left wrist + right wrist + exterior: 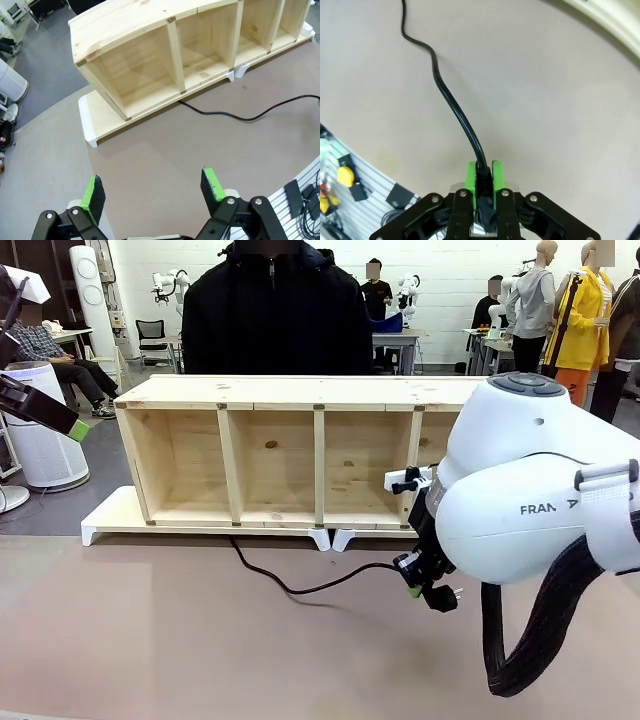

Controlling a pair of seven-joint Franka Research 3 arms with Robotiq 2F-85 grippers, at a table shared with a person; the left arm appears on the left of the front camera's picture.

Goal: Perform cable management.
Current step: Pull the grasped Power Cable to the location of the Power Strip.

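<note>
Pinching the cable (454, 110) just behind its plug (445, 597) — right hand (483, 172), green pads pressed onto the black cord from both sides, low over the tabletop (150, 640) on the robot's right. From the grip the cord lies in a loose wave across the brown surface and disappears under the front edge of the open wooden shelf unit (270, 455), near its second divider. Left hand (152, 192) spread wide, nothing between its pads, raised above the tabletop on the robot's left — well apart from the cord. A person (270, 310) in dark clothing stands behind the shelf unit.
</note>
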